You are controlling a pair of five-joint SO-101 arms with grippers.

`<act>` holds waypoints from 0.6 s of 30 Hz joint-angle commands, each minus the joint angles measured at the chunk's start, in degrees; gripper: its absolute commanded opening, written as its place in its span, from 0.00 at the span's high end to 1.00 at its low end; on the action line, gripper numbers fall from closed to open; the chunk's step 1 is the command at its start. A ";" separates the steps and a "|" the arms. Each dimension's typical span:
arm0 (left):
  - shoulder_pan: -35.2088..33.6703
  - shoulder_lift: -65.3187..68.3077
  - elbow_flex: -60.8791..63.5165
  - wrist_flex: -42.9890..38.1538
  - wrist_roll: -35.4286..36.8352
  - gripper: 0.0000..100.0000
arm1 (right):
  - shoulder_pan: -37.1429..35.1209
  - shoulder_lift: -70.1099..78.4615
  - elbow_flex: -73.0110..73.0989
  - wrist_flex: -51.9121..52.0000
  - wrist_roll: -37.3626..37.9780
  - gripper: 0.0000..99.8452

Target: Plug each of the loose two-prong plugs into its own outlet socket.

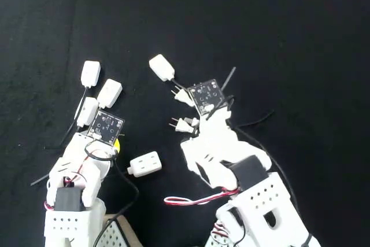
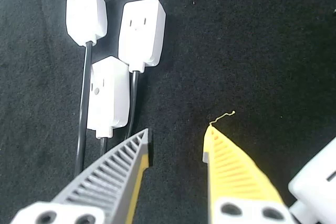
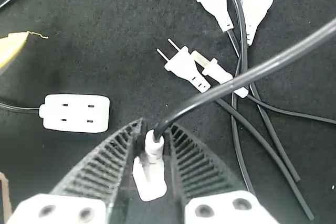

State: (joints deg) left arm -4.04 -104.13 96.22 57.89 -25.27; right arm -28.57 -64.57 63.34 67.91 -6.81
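My right gripper (image 3: 156,127) is shut on a white two-prong plug (image 3: 149,179), and its black cable (image 3: 247,74) arches away over the mat. Several loose white plugs lie ahead of it, among them one (image 3: 184,66) close by and two (image 3: 215,3) (image 3: 257,6) farther off. A white double socket (image 3: 76,113) lies beside this gripper. My left gripper (image 2: 176,132) is open and holds nothing. Three white corded sockets (image 2: 86,17) (image 2: 140,32) (image 2: 108,95) lie just beyond its tips. In the high view the left gripper (image 1: 108,131) is at the lower left and the right gripper (image 1: 203,114) at the centre.
Another white socket (image 1: 162,67) lies at the back centre, and the double socket (image 1: 144,164) rests between the arms. Black cables (image 3: 262,124) cross the black mat (image 1: 300,50) by the right arm. A red and white wire (image 1: 191,201) loops at that arm's base.
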 commanded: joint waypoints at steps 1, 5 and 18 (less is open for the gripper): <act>0.22 -0.09 1.10 0.26 -0.26 0.83 | -0.35 0.57 -0.31 -2.02 -0.53 0.99; 0.22 -0.09 1.10 0.26 -0.26 0.83 | -0.26 2.33 -0.40 -3.52 -0.62 0.99; 0.22 -0.09 1.10 0.26 -0.26 0.83 | 4.22 21.14 -7.87 -2.37 -2.64 0.99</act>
State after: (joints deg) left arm -4.04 -104.13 96.22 57.89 -25.27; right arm -25.14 -46.99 59.56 65.10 -8.92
